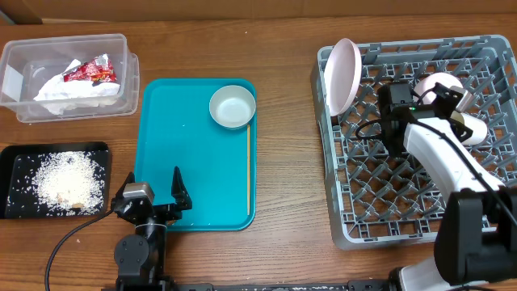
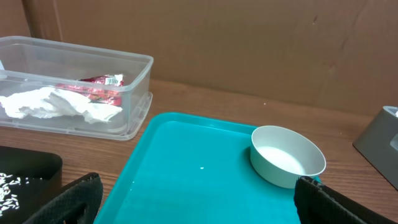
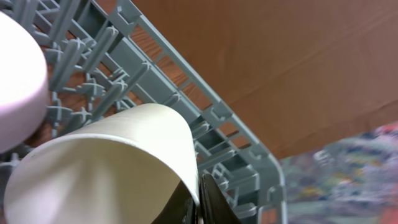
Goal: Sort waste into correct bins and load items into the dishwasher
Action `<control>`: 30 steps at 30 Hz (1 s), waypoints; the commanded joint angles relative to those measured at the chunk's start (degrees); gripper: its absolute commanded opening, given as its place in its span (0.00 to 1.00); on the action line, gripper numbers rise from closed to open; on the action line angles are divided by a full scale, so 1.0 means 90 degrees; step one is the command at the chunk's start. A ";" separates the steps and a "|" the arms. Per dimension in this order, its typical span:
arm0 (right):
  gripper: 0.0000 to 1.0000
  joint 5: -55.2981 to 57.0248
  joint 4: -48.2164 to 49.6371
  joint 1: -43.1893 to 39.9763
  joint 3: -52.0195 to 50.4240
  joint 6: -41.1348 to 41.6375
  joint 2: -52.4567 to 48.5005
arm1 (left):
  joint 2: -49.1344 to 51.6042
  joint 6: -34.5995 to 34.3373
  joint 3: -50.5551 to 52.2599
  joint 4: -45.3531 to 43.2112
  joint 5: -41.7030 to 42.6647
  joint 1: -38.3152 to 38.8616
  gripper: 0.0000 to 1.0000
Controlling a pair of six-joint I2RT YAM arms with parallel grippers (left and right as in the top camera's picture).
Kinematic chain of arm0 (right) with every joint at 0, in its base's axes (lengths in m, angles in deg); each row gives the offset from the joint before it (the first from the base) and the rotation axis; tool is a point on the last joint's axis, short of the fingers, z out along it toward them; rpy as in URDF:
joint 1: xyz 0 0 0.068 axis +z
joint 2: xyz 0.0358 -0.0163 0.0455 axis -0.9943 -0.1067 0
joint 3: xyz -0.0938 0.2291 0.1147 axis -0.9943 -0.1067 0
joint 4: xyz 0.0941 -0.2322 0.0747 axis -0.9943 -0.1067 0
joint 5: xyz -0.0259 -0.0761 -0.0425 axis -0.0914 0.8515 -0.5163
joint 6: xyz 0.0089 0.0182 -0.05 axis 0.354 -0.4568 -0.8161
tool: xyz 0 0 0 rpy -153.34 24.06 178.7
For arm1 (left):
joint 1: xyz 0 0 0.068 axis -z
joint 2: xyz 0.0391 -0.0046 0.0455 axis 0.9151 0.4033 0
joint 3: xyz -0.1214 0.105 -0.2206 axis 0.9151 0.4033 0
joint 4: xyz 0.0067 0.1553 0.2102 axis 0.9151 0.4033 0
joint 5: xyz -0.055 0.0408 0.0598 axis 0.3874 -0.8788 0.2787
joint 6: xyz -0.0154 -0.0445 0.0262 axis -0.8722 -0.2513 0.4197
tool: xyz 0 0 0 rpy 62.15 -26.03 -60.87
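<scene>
My right gripper (image 1: 459,115) is shut on the rim of a white cup (image 3: 112,162), which it holds over the grey dishwasher rack (image 1: 355,230); the cup (image 1: 477,129) lies on its side in the overhead view. A pink plate (image 1: 342,74) stands upright at the rack's left end and is out of the right wrist view (image 3: 17,81). My left gripper (image 1: 153,194) is open and empty over the near edge of the teal tray (image 1: 190,145). On the tray sit a white bowl (image 1: 233,107) and a thin wooden stick (image 1: 247,170). The bowl (image 2: 287,155) shows in the left wrist view.
A clear plastic bin (image 1: 69,77) at the back left holds a tissue and a red wrapper (image 1: 90,73). A black tray (image 1: 56,179) with rice sits at the left. A pale rounded dish (image 1: 440,85) sits in the rack behind the cup.
</scene>
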 commanded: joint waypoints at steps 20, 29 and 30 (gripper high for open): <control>0.04 0.0092 -0.0760 0.0396 -0.0046 0.0826 -0.0221 | -0.0058 0.0141 0.0027 -0.0015 -0.0078 0.0027 1.00; 0.04 0.0624 -0.0658 0.0393 -0.0046 0.0784 -0.0221 | -0.0058 0.0141 0.0027 -0.0015 -0.0078 0.0027 1.00; 0.04 0.0498 -0.0634 0.0393 -0.0049 0.0784 -0.0223 | -0.0058 0.0141 0.0027 -0.0015 -0.0078 0.0027 1.00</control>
